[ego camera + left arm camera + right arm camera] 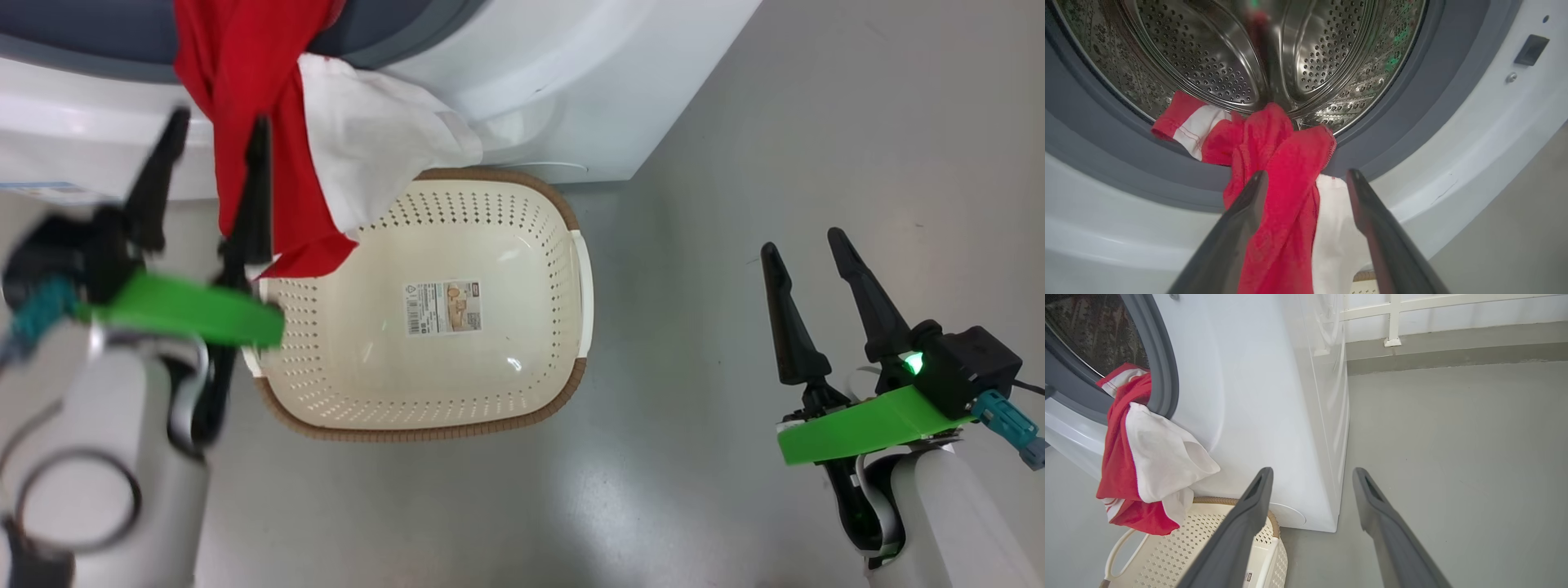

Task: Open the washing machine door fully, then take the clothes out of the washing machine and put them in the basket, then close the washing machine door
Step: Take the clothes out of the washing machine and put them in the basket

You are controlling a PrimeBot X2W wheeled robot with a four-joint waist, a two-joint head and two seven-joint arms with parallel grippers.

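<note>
Red and white clothes (245, 90) hang out of the washing machine (571, 73) over its grey rubber ring, their lower end dangling above the left end of the basket (540, 245). The steel drum (1208, 53) stands uncovered; the washing machine door is out of view. My left gripper (219, 131) is open, its two fingers either side of the hanging red cloth (1282, 163) without pinching it. Over the floor to the right of the basket, my right gripper (802, 242) is open with nothing in it. The right wrist view shows the clothes (1118, 465) draped above the basket (1208, 539).
The basket sits on grey floor (735, 122) right against the machine's front, with only a label sticker (442, 307) inside. The floor stretches open to the right of the machine. A white rail (1392, 318) runs along the far wall. A door latch slot (1531, 49) sits beside the opening.
</note>
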